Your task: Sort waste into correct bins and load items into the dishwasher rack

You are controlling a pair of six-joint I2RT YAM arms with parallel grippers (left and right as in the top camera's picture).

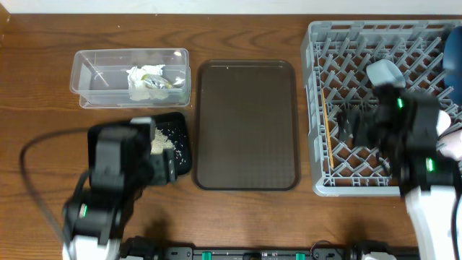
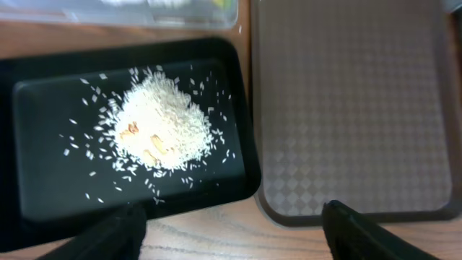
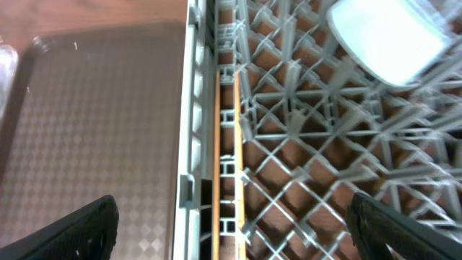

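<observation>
The rice heap [image 2: 162,126] lies in the black tray [image 2: 43,159], also seen from overhead [image 1: 180,162]. My left gripper [image 2: 231,235] is open and empty, over the tray's near edge [image 1: 164,170]. The napkin [image 1: 148,81] lies in the clear tub [image 1: 94,76]. My right gripper [image 3: 234,238] is open and empty above the grey rack [image 1: 321,180], over its left side [image 1: 355,123]. Two chopsticks [image 3: 227,159] lie along the rack's left wall [image 1: 328,126]. The light-blue bowl [image 1: 382,72] sits in the rack [image 3: 386,36]. The dark-blue dish [image 1: 455,50] stands at the rack's right edge. The cups are hidden.
The large brown serving tray [image 1: 249,123] lies between the black tray and the rack, and shows in both wrist views [image 2: 354,108] [image 3: 94,108]. A black cable [image 1: 32,180] loops from my left arm, above the table.
</observation>
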